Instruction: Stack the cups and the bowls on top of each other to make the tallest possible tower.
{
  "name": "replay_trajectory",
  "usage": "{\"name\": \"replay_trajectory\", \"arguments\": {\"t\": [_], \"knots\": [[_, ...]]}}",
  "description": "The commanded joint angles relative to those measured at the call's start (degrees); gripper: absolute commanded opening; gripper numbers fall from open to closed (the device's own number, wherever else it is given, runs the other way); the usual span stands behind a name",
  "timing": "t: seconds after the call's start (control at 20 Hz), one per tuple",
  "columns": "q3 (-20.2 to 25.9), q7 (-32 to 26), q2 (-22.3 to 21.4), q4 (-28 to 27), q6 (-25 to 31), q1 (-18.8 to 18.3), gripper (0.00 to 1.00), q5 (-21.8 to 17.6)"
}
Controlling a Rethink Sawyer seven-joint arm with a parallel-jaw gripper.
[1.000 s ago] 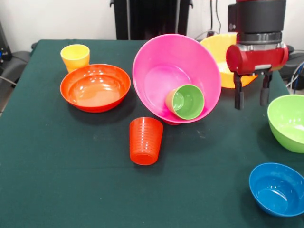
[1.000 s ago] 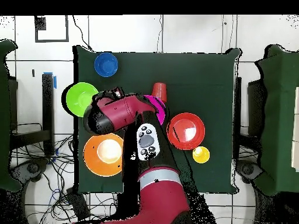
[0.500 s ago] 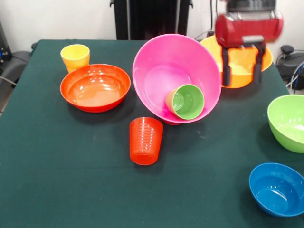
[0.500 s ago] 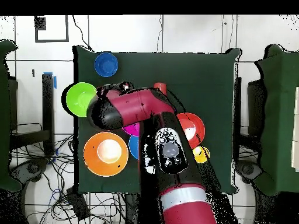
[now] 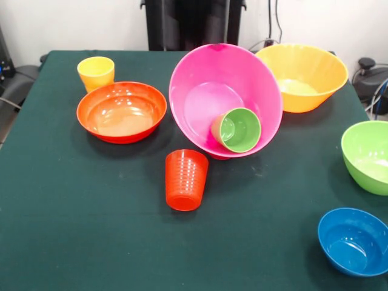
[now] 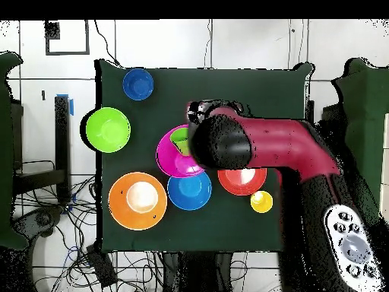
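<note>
Nearest the front camera, the small dark blue bowl (image 5: 353, 240) sits upright at the table's front right corner, and the lime green bowl (image 5: 368, 156) is just behind it against the right edge. Mid-table, the ribbed orange-red cup (image 5: 185, 179) lies on its side on the dark green tablecloth (image 5: 79, 212), with open cloth all around its front and left. Right behind it the large pink bowl (image 5: 225, 100) is tipped steeply on its side, mouth toward the camera, and the light green cup (image 5: 237, 129) lies on its side inside the bowl's lower wall. To the left, the wide red-orange bowl (image 5: 121, 111) sits upright, and the yellow cup (image 5: 96, 73) stands just behind it. Far right, the large yellow-orange bowl (image 5: 301, 75) sits upright, touching or nearly touching the pink bowl's rim. From above, a medium blue bowl (image 6: 189, 191) shows beside the pink bowl (image 6: 173, 154). The red arm (image 6: 266, 144) sweeps across the table's middle in the overhead view, but its gripper is hidden beneath it, so the fingers' spread cannot be told. The front view shows no arm. Pale wall and black equipment stand behind the table.
</note>
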Motion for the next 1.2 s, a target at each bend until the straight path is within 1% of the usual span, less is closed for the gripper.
{"name": "replay_trajectory", "arguments": {"t": [0.05,0.15,0.2,0.3,0.4,0.5,0.6,0.7,0.8,0.9,1.05,1.1,1.2], "knots": [[9.76,-22.13,-6.28,7.9,8.67,-7.74,1.0,-0.45],[11.26,-21.73,-5.54,7.98,8.27,-8.75,1.0,-1.79],[11.77,-20.89,-5.38,8.55,7.47,-9.24,1.0,-2.05],[14.1,-21.03,-4.47,10.54,5.84,-10.87,1.0,-2.26],[16.57,-20.63,-5.05,13.19,1.41,-12.35,1.0,-3.82],[17.61,-19.33,-6.46,15.14,-1.46,-12.82,1.0,-5.48],[18.89,-17.8,-7.41,16.61,-4.25,-13.53,1.0,-6.92],[20.7,-17.58,-6.97,17.12,-5.44,-14.42,1.0,-8.03],[21.45,-17.04,-5.8,16.6,-5.09,-14.26,1.0,-9.23],[21.67,-16.66,-3.89,15.35,-3.18,-13.36,1.0,-10.1],[20.44,-14.92,-2.68,13.48,-2.48,-11.25,1.0,-12.65],[20.91,-15.25,-2.07,13.19,-2.06,-11.5,1.0,-12.85],[22.2,-16.25,-0.43,12.62,0.14,-12.42,1.0,-11.85]]}}
